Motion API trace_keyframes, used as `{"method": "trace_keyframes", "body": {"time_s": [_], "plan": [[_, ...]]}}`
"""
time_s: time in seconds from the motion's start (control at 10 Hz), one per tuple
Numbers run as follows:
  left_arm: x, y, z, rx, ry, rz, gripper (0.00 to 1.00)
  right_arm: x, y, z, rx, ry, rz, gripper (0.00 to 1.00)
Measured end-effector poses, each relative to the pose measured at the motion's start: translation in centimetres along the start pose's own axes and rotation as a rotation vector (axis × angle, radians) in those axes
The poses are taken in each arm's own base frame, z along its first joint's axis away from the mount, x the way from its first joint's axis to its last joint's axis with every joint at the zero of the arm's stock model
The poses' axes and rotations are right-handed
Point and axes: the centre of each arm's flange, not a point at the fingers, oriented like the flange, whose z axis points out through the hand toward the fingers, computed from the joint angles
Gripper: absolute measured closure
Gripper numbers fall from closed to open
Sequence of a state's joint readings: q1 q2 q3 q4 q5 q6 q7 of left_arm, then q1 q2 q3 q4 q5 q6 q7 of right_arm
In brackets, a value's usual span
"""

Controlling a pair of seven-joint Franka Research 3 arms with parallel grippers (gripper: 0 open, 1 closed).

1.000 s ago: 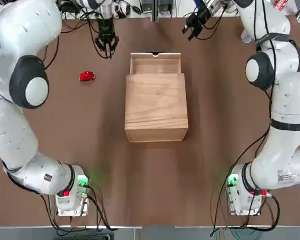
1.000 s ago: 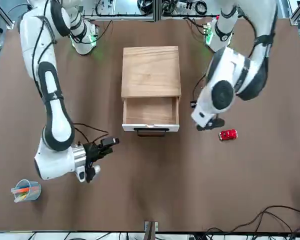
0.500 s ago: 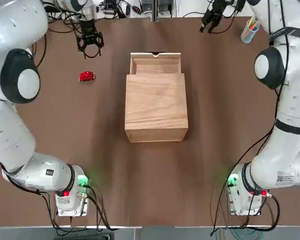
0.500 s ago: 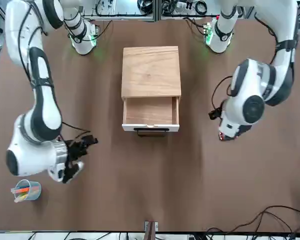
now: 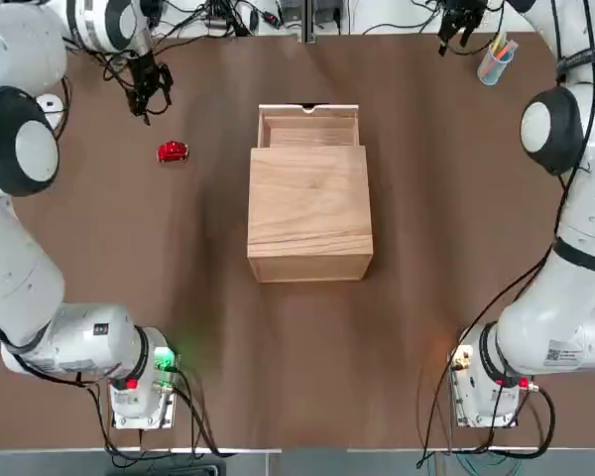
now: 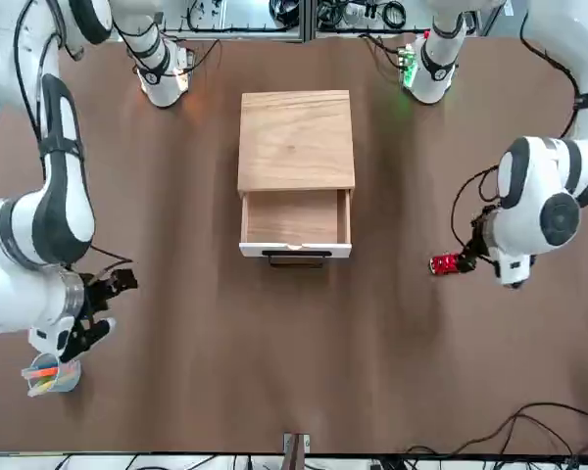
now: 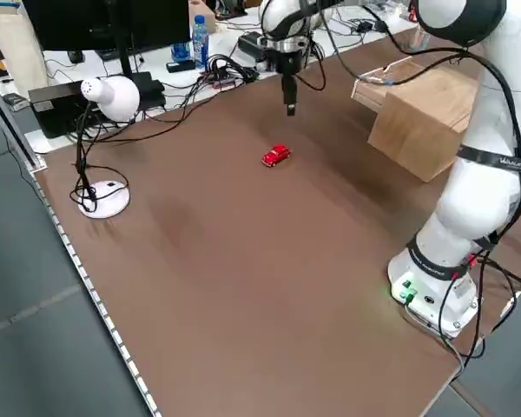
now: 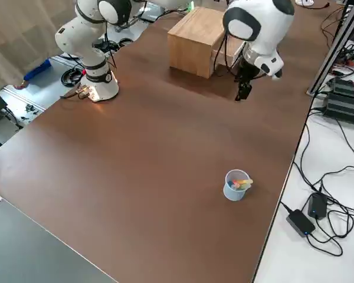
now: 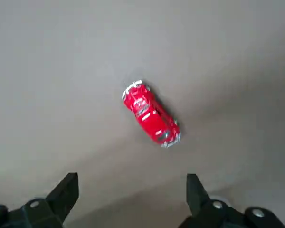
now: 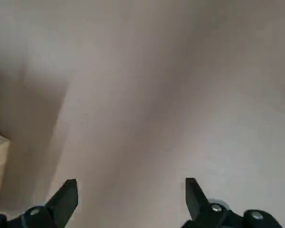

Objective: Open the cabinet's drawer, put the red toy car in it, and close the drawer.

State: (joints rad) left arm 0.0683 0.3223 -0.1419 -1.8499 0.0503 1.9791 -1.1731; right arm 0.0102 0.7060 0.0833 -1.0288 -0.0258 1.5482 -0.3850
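Top view: the drawer [image 5: 308, 127] stands pulled out of the cabinet [image 5: 309, 213] at 12 o'clock, empty and ready to receive. The red toy car [image 5: 173, 152] sits on the table [image 5: 278, 357] at 9 to 10 o'clock from the cabinet. The left gripper [image 5: 149, 94] hangs just beyond the car, at its 11 o'clock, positioned for a pick. The right gripper [image 5: 463, 17] is moving along the far edge near a pen cup [image 5: 495, 61], clear of the work zone.

Front view: the drawer shows its dark handle [image 6: 296, 258]; the car lies on the table near the left gripper.

Left wrist view: fingers [image 9: 66, 192] spread wide, holding nothing; the car lies diagonally ahead of them, not between them.

Right wrist view: fingers [image 10: 66, 194] spread wide, empty, over bare table.
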Motion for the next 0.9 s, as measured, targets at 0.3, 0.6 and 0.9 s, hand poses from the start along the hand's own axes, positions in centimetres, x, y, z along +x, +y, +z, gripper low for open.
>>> {"method": "trace_keyframes", "body": {"time_s": [0.3, 0.6, 0.9], "plan": [[-0.1, -0.2, 2.8, -0.053, 0.01, -0.26, 0.0, -3.2, 1.3, -4.8, -0.084, -0.011, 0.061, 0.0], [0.0, -0.7, 5.9, -0.087, 0.01, -0.38, 0.0, -5.3, 1.4, -8.6, -0.109, 0.03, 0.186, 0.0], [2.0, -1.6, 8.6, -0.149, 0.01, -0.457, 0.0, -8.2, 0.8, -13.0, -0.138, 0.089, 0.223, 0.0]]}}
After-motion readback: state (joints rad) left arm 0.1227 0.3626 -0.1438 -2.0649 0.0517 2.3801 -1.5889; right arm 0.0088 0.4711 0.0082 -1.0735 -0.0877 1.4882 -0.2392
